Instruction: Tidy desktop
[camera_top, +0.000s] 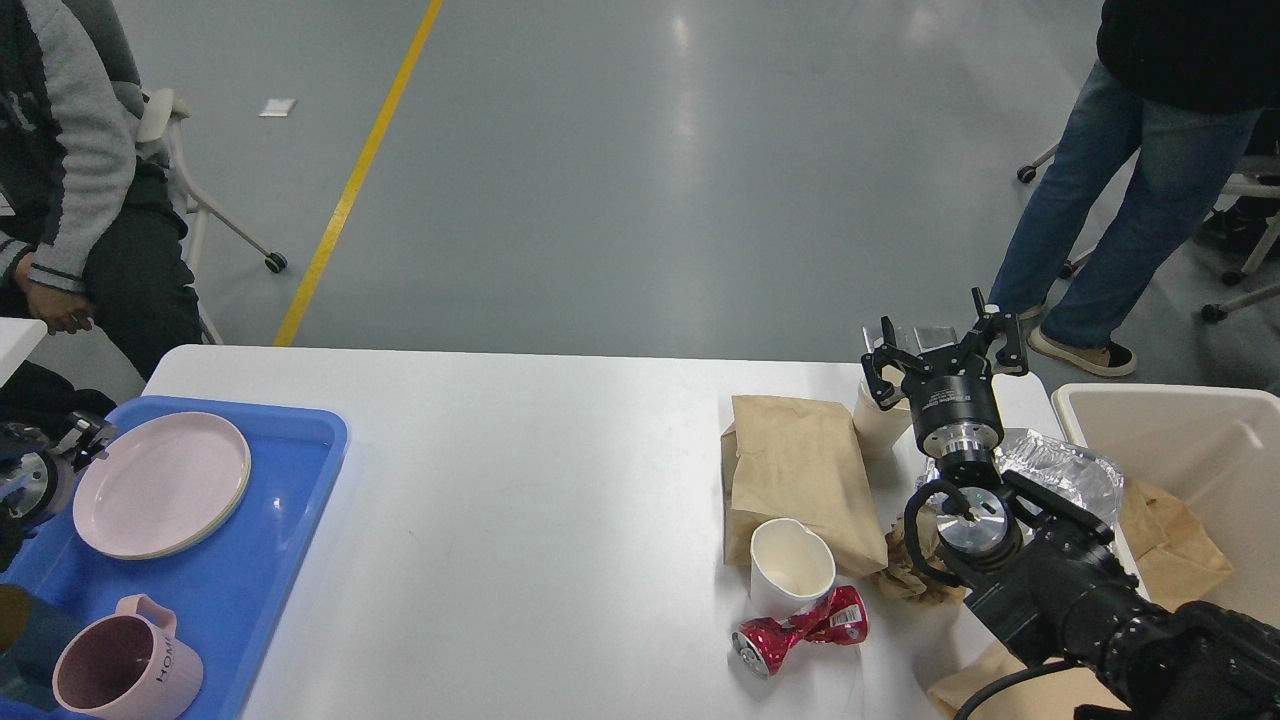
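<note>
Trash-clearing step: right claw (944, 352) apart, empty, above far paper cup (880, 420); staying still. Left claw (85, 432): by pink plate.

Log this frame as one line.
right gripper open above trash | left gripper at blue tray | desktop cluttered

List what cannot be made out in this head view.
- Left gripper: at the left edge, small and dark; finger state unclear.
- Second paper cup: mostly behind the right gripper and brown paper bag.
- Foil container: partly behind the right arm.
</note>
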